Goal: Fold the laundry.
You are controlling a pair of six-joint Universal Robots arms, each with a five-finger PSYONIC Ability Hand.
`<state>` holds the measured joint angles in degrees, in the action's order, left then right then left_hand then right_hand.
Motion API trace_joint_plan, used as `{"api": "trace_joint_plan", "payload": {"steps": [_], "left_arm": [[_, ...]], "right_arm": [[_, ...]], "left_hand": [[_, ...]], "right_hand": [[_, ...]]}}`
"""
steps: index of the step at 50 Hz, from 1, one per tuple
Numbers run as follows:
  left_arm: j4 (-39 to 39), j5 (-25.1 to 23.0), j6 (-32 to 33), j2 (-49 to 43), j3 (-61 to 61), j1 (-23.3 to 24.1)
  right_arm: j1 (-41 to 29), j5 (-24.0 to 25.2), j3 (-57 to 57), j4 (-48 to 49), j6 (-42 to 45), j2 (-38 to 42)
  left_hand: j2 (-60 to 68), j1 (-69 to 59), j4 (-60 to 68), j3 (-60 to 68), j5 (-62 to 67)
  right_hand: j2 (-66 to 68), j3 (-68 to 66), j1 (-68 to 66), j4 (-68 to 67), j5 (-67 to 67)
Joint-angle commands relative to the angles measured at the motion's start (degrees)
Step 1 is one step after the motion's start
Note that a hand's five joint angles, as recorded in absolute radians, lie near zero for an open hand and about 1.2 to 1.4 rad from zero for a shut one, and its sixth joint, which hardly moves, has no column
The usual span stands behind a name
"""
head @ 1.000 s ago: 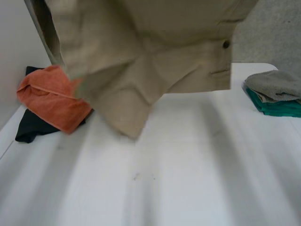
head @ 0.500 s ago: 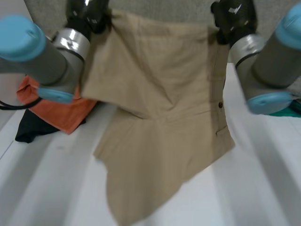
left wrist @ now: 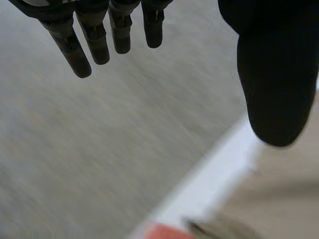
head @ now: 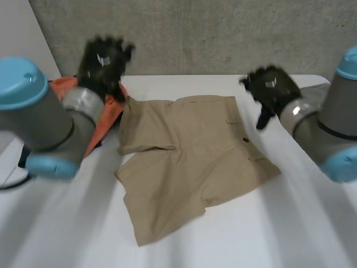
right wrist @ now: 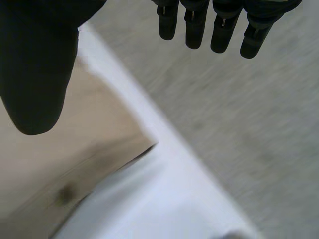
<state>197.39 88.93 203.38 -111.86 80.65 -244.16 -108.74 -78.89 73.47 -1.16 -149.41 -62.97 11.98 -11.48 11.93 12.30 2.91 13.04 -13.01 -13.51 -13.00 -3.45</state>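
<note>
Tan shorts (head: 189, 156) lie spread flat on the white table (head: 268, 229), waistband toward the right, legs toward the left. My left hand (head: 103, 61) hovers open above the shorts' far left corner, fingers (left wrist: 94, 42) straight and holding nothing. My right hand (head: 270, 89) hangs open above the waistband's far corner, its fingers (right wrist: 219, 30) spread and empty. The right wrist view catches the shorts' corner (right wrist: 60, 164) with a button, below the thumb. A strip of tan cloth (left wrist: 279, 194) lies beneath the left thumb.
An orange towel (head: 106, 109) over a dark garment sits at the table's far left, partly behind my left arm. A grey concrete wall (head: 212, 33) rises behind the table. A grey cloth (head: 315, 92) shows by the right forearm at the far right.
The shorts were held up in the air by both hands; both hands have opened and let go, and the shorts now lie flat on the table.
</note>
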Motion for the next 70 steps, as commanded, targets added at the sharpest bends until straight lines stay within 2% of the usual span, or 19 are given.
{"api": "trace_joint_plan", "payload": {"steps": [1, 6, 10, 15, 19, 20, 22, 31, 38, 44, 48, 53, 56, 65, 70], "left_arm": [[-11.58, 0.90, -1.05, 8.84, 19.95, 5.97], [-12.46, 0.46, -5.09, 13.33, 26.57, 8.87], [-13.25, 0.28, -10.71, 14.13, 28.42, 12.83], [-13.61, 0.28, -13.97, 13.08, 29.74, 13.98], [-12.47, 0.63, -13.97, 9.39, 29.30, 14.50], [-11.94, 0.64, -13.97, 8.68, 29.21, 14.50], [-11.15, 0.64, -13.97, 7.98, 29.12, 14.50], [-7.02, 2.13, -13.80, 4.02, 28.42, 15.03], [-4.91, 4.85, -12.48, 0.94, 27.72, 15.64], [-3.67, 6.96, -9.05, 0.24, 27.80, 15.91], [-4.11, 7.75, -8.61, 1.20, 27.63, 16.35], [-5.78, 7.75, -8.61, 7.17, 27.63, 16.35], [-9.99, 7.49, -8.61, 11.92, 27.37, 16.44], [-33.61, 6.88, -9.40, 24.74, 22.10, 19.24], [-36.99, 6.79, -9.49, 26.52, 22.18, 19.42]], "right_arm": [[4.49, 8.21, 14.92, -1.66, 6.30, -0.75], [7.57, 11.21, 21.71, 3.44, 12.46, -0.66], [8.81, 12.97, 24.70, 8.10, 15.37, -0.14], [10.57, 14.38, 25.85, 12.41, 15.37, 0.83], [10.65, 14.91, 25.76, 13.99, 15.37, 2.32], [10.66, 14.91, 25.59, 14.17, 15.37, 2.41], [10.74, 14.99, 25.59, 14.26, 15.29, 2.41], [10.83, 14.56, 26.99, 14.17, 14.76, 1.71], [10.66, 14.20, 28.57, 14.08, 12.04, -0.92], [10.66, 13.59, 29.45, 13.38, 11.24, -3.47], [10.57, 12.36, 30.24, 12.77, 11.51, -6.11], [10.65, 10.07, 29.90, 6.98, 11.86, -11.11], [11.01, 9.63, 28.93, -0.22, 12.56, -16.56], [12.58, 9.72, 24.80, -25.26, 18.87, -31.76], [14.17, 9.98, 25.41, -29.25, 23.81, -33.71]], "left_hand": [[11.63, -12.14, 11.69, 11.32, 10.71], [23.46, -23.97, 23.52, 23.15, 22.54], [18.94, -19.45, 19.00, 18.62, 18.01], [10.20, -10.70, 10.25, 9.88, 9.27], [6.14, -6.64, 6.20, 5.82, 5.21], [6.47, -6.98, 6.53, 6.15, 5.55], [7.31, -7.82, 7.37, 6.99, 6.39], [10.68, -11.18, 10.74, 10.36, 9.75], [33.01, -33.52, 33.07, 32.69, 32.09], [67.98, -68.49, 68.04, 67.67, 67.06], [68.02, -68.52, 68.07, 67.70, 67.09], [68.02, -68.52, 68.07, 67.70, 67.09], [68.02, -68.52, 68.07, 67.70, 67.09], [68.02, -68.52, 68.07, 67.70, 67.09], [68.02, -68.52, 68.07, 67.70, 67.09]], "right_hand": [[12.81, -12.84, -12.34, -12.85, -12.40], [15.87, -15.90, -15.41, -15.91, -15.46], [16.55, -16.58, -16.08, -16.59, -16.14], [20.24, -20.27, -19.77, -20.28, -19.83], [33.82, -33.86, -33.36, -33.87, -33.41], [53.70, -53.73, -53.23, -53.74, -53.29], [66.91, -66.94, -66.44, -66.95, -66.50], [66.96, -66.99, -66.49, -67.00, -66.55], [66.96, -66.99, -66.49, -67.00, -66.55], [66.96, -66.99, -66.49, -67.00, -66.55], [66.96, -66.99, -66.49, -67.00, -66.55], [66.96, -66.99, -66.49, -67.00, -66.55], [66.96, -66.99, -66.49, -67.00, -66.55], [66.96, -66.99, -66.49, -67.00, -66.55], [66.96, -66.99, -66.49, -67.00, -66.55]]}}
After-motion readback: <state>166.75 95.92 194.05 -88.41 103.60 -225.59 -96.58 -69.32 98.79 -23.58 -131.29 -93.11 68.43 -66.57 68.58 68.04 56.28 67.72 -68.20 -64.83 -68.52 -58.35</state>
